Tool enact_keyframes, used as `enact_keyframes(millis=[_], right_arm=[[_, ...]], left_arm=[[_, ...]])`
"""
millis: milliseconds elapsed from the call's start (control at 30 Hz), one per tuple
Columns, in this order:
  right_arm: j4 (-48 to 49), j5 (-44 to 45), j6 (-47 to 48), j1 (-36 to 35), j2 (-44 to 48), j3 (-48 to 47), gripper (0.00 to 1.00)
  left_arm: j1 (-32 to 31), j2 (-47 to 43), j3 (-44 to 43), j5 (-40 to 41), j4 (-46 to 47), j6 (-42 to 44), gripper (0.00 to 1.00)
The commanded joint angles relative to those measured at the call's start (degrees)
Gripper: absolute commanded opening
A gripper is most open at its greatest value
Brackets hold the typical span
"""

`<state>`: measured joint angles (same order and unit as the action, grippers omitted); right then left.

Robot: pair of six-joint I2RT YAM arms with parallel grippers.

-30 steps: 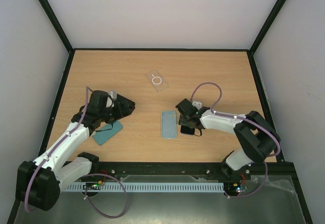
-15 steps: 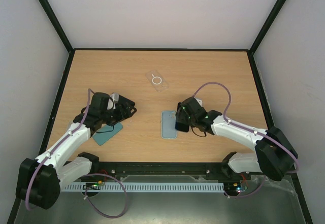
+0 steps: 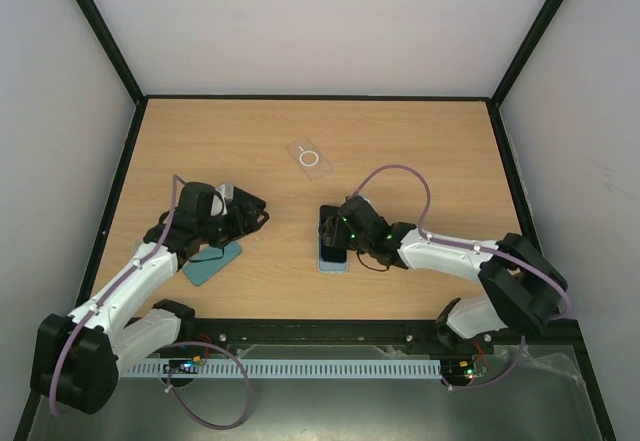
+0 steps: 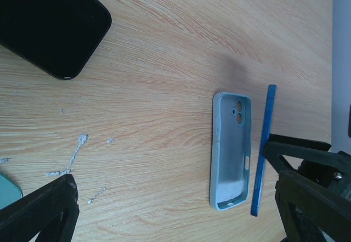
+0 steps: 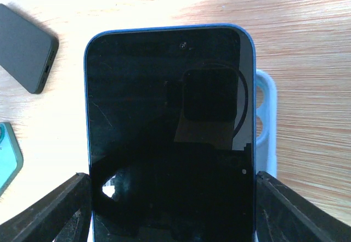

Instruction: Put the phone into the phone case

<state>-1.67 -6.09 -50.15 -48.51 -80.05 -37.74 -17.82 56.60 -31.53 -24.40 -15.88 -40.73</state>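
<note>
Right tool (image 5: 173, 214) clamps blue phone (image 5: 164, 99), hiding most of case (image 5: 267, 127); left tool (image 3: 250, 211) wide open.

Open table (image 3: 430, 151) runs from 1 to 3 o'clock and along the far edge, where only a clear case (image 3: 310, 158) lies flat near 12. At centre, the blue phone (image 5: 170, 132) is held over the light blue case (image 4: 231, 148), pinched by the fingers of the right gripper (image 3: 338, 229), whose arm closes the 4 o'clock approach. A bare strip separates this from the left gripper (image 3: 255, 211), the dark phone (image 4: 49, 22) and the teal case (image 3: 212, 263), crowded at 8 to 9.
</note>
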Motion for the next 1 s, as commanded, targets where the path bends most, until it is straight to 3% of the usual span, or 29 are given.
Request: enact_keyframes(millis=[0, 667, 967], right_arm=[[6.48, -0.26, -0.28, -1.37, -2.22, -1.20, 0.62], [7.65, 1.07, -2.44, -3.21, -3.26, 4.97, 0.63], [5.96, 1.50, -3.41, -3.21, -3.04, 5.61, 0.72]], left_arm=[[-0.24, -1.05, -0.24, 0.30, -1.85, 0.21, 0.97], [-0.29, -1.07, -1.19, 1.25, -2.12, -0.08, 0.96], [-0.29, -0.46, -1.32, 1.30, -2.18, -0.12, 0.96]])
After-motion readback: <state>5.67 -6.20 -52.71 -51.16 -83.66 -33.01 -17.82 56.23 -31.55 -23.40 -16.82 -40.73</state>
